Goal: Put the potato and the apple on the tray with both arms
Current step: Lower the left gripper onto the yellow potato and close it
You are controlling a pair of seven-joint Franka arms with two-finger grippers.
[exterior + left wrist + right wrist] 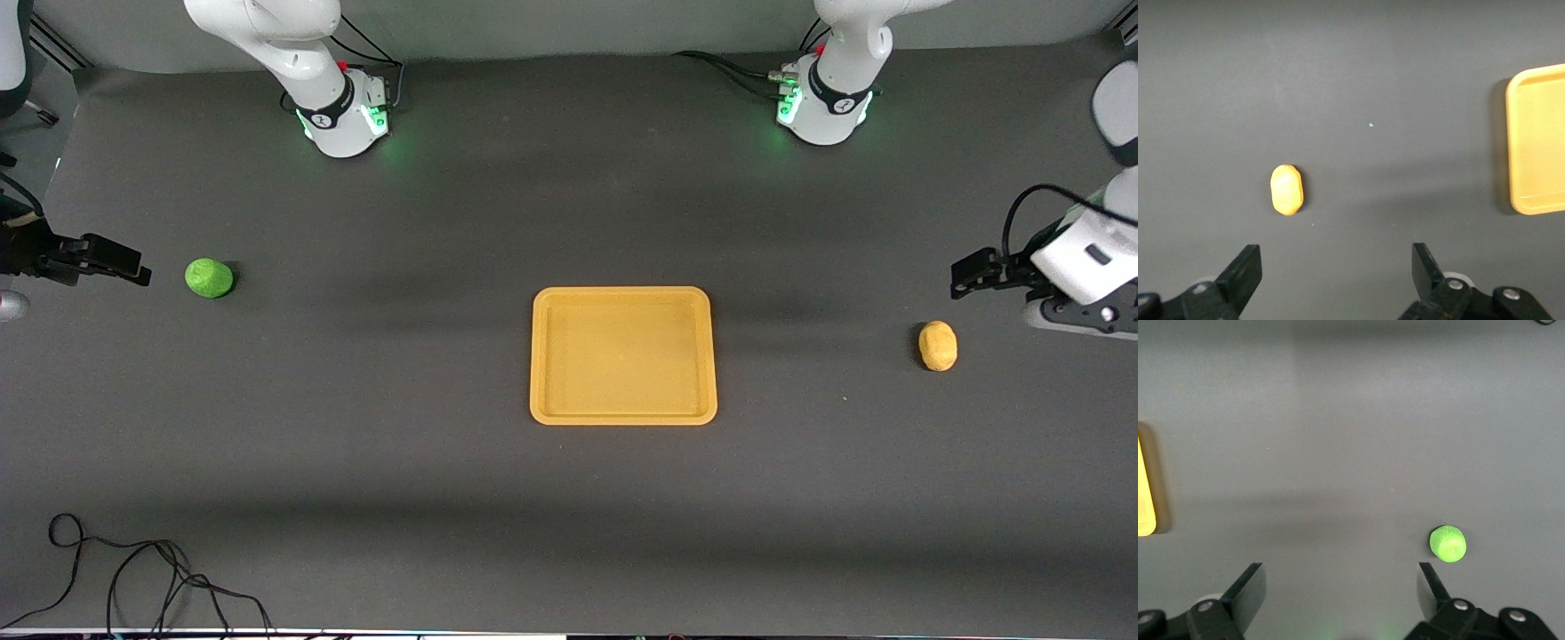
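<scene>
Evidently nothing was placed yet: the tray point(622, 356) sat bare mid-counter, the apple point(209, 277) and potato point(938, 345) lay near opposite counter edges, beside the spread-fingered right gripper point(133, 264) and left gripper point(965, 276).

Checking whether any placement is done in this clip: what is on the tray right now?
Nothing: the tray shows only its bare yellow-orange floor, fully uncovered. The potato lies on the table toward the left arm's end, the apple toward the right arm's end.
</scene>
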